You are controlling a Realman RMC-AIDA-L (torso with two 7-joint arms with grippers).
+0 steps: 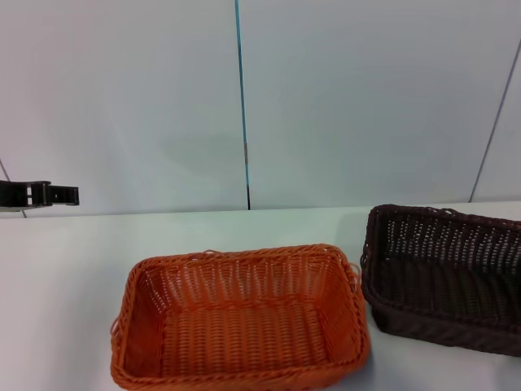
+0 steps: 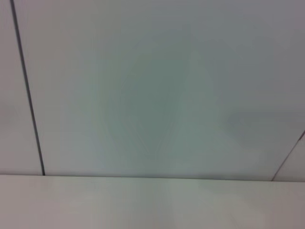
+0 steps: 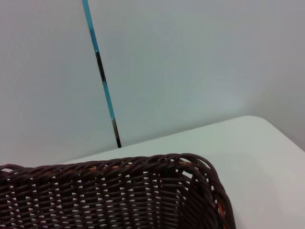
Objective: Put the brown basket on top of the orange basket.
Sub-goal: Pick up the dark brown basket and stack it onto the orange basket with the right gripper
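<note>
Fingers of the left gripper (image 1: 61,195) can't be read as spread or closed; only a dark stub shows at the left edge, above the white table (image 1: 65,269). No right gripper shows. An orange basket (image 1: 238,319), woven with a braided rim, sits front and centre. Just to its right, slightly apart, stands the brown basket (image 1: 444,277). Only the right wrist view shows its open weave (image 3: 114,195) up close.

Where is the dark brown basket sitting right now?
In the head view the brown basket sits on the white table at the robot's right, beside the orange basket and not yet on top of it.
</note>
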